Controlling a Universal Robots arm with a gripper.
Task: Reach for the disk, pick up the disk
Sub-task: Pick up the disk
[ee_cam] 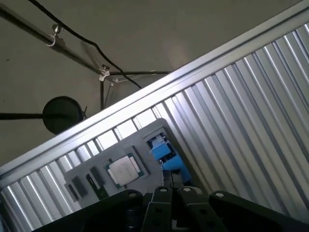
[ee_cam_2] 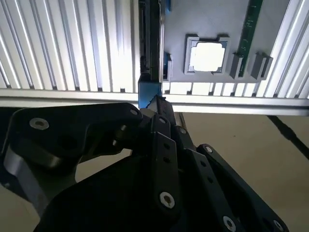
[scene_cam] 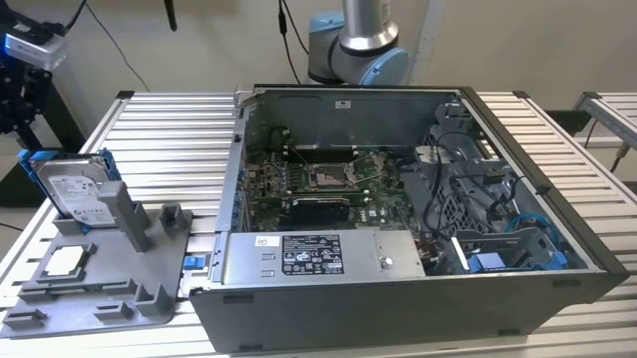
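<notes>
With our gripper (ee_cam_2: 157,107) closed together, empty and close to the disk (scene_cam: 71,186), which stands upright in the grey holder (scene_cam: 104,297) beside the case (scene_cam: 398,317), we should open wide and square up to its thin edges.

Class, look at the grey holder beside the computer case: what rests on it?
On the holder, the disk stands on edge in a slot and a chip lies flat in a recess. A grey post covers the disk's lower corner.
</notes>
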